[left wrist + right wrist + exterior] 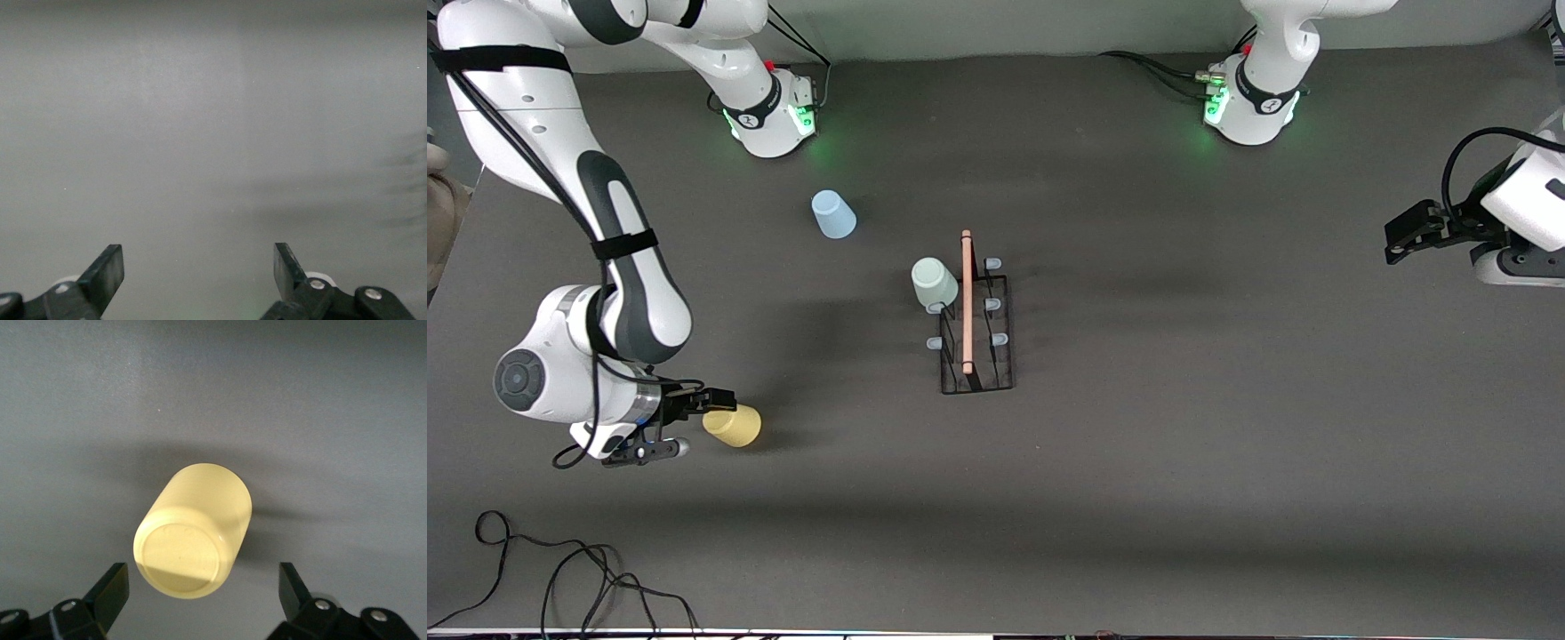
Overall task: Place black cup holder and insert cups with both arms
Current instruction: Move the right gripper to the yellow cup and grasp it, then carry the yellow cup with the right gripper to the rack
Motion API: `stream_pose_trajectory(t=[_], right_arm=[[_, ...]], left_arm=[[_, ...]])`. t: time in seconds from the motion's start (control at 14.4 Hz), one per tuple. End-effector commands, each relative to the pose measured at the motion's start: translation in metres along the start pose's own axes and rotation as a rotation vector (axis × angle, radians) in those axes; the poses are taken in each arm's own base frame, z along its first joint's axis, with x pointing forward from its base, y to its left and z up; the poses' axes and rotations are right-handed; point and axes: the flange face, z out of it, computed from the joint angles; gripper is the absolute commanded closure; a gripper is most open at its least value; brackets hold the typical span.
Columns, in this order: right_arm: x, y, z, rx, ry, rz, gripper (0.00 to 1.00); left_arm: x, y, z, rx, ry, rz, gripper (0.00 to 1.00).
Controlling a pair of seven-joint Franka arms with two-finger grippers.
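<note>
The black cup holder (967, 302) stands mid-table, its wooden rod handle on top. A pale green cup (934, 283) sits upside down on one of its pegs, on the side toward the right arm's end. A light blue cup (833, 214) stands upside down, farther from the front camera. A yellow cup (733, 425) stands upside down near the right arm's end. My right gripper (694, 423) is open, low at the cup's base. In the right wrist view the yellow cup (193, 530) has its base just between the open fingertips of the gripper (201, 577), not touching. My left gripper (1403, 236) waits open and empty at the left arm's end, over bare table (199, 257).
Black cables (560, 578) lie loose at the table's front edge near the right arm's end. Five pegs of the holder are bare. The dark grey table (1227, 400) is bare toward the left arm's end.
</note>
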Motion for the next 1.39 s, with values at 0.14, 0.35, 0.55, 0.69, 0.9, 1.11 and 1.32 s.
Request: stream_pose_trajectory(t=[0.14, 0.35, 0.55, 0.69, 0.9, 1.11, 1.32], right_arm=[[0.009, -0.001, 0.023, 0.040, 0.032, -0.011, 0.10], [0.011, -0.004, 0.029, 0.039, 0.029, -0.018, 0.38], [0.014, -0.019, 0.000, 0.033, 0.058, -0.033, 0.53], [0.014, -0.056, -0.026, 0.039, 0.063, -0.067, 0.53], [0.012, -0.132, -0.057, 0.055, 0.086, -0.017, 0.53], [0.002, -0.215, -0.082, 0.097, 0.095, 0.071, 0.53], [-0.018, -0.294, -0.092, 0.157, 0.076, 0.183, 0.53]], left_arm=[[0.000, 0.000, -0.006, 0.015, -0.007, 0.015, 0.00], [0.001, 0.001, -0.006, 0.015, -0.006, 0.017, 0.00], [0.001, -0.001, -0.006, 0.015, -0.006, 0.014, 0.00], [0.001, -0.001, -0.006, 0.015, -0.006, 0.014, 0.00], [0.001, -0.001, -0.005, 0.015, -0.007, 0.012, 0.00], [0.001, -0.003, -0.004, 0.015, -0.009, 0.009, 0.00], [0.001, -0.002, -0.003, 0.015, -0.012, 0.011, 0.00]])
